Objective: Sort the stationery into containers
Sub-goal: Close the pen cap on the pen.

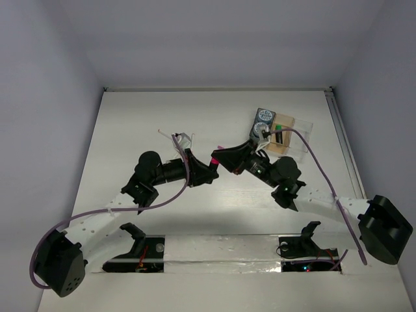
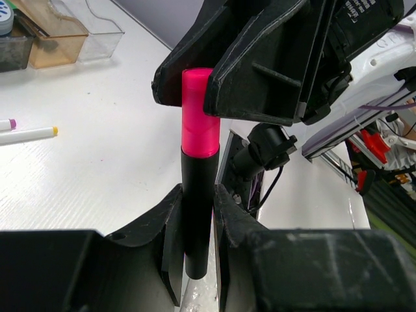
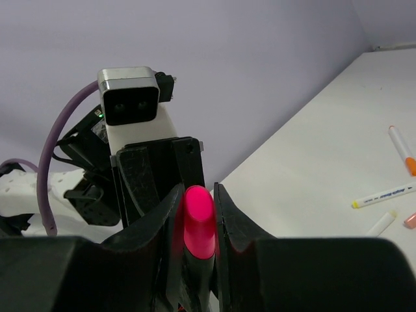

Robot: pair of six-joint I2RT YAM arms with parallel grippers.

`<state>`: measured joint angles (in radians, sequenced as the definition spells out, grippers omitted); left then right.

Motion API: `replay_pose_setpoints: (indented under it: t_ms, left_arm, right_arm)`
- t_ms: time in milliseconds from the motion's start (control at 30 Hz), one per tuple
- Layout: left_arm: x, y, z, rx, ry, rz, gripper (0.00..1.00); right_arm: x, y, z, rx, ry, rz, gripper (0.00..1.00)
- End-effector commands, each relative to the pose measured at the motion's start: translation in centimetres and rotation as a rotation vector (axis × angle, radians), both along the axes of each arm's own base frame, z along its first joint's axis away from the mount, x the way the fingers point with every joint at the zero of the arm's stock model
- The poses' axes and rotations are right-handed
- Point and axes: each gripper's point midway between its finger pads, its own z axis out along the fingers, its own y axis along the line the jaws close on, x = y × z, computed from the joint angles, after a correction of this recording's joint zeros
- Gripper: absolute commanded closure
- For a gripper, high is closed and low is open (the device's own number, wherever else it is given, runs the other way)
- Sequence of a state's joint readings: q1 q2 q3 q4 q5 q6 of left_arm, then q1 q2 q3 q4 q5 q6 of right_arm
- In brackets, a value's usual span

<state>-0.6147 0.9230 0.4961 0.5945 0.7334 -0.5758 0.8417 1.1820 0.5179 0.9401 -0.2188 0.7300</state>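
Left gripper (image 2: pixel 198 195), right gripper (image 3: pixel 197 203): both closed

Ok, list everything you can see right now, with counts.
marker: one, black body, pink cap, in the air between both grippers.
pens: at least four, white with orange, yellow or purple ends, loose on the table.
tray: one, clear, tan base, far right of table.
canister: at least one, blue-grey top, at the tray's dark end.
green piece: one, in the tray.
left gripper: black, shut on the marker's body.
right gripper: black, shut on the pink cap.
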Motion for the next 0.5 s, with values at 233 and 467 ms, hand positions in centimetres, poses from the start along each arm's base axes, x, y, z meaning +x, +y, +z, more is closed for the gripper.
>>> replay_pose_setpoints:
  t_ms: [233,467]
  left_arm:
    - [2.4,2.9,16.0,-0.427,-0.421,0.202,1.00]
    - [2.2,2.0,10.9,-0.406,-0.303,0.156,1.00]
  right_arm:
    - [-5.9,1.1,-11.8,-0.367,0.263,0.242,1.00]
    - [-2.3,0.0,-9.3,-0.272,0.299,0.048,0.48]
